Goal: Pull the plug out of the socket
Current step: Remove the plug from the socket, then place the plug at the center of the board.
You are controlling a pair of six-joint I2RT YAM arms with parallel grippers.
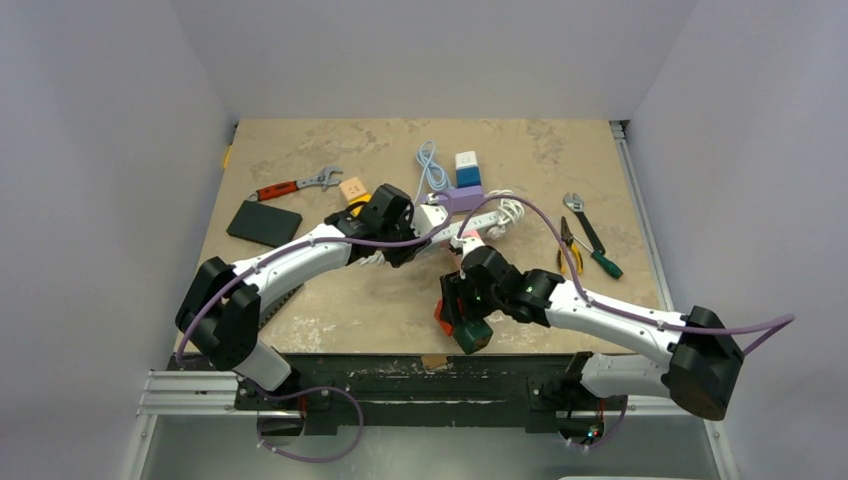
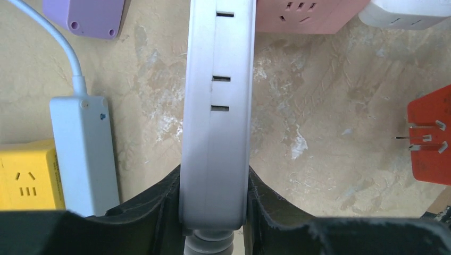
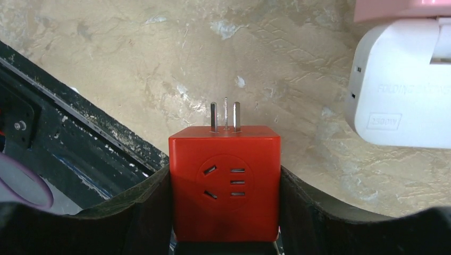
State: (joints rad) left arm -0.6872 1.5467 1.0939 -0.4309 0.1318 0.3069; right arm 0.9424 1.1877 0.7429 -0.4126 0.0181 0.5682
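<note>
The red plug point(image 3: 224, 183) is held apart from the white power strip point(image 2: 215, 122), prongs bared, clamped between the fingers of the right end effector point(image 3: 224, 175) above the table point(image 3: 122, 58) near its front edge. The white power strip's end is clamped by the left end effector point(image 2: 215, 183).

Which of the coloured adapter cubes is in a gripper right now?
The red cube, clamped in the right gripper with its prongs bare. The yellow cube, purple cube and pink cube sit ungripped on the table.
</note>
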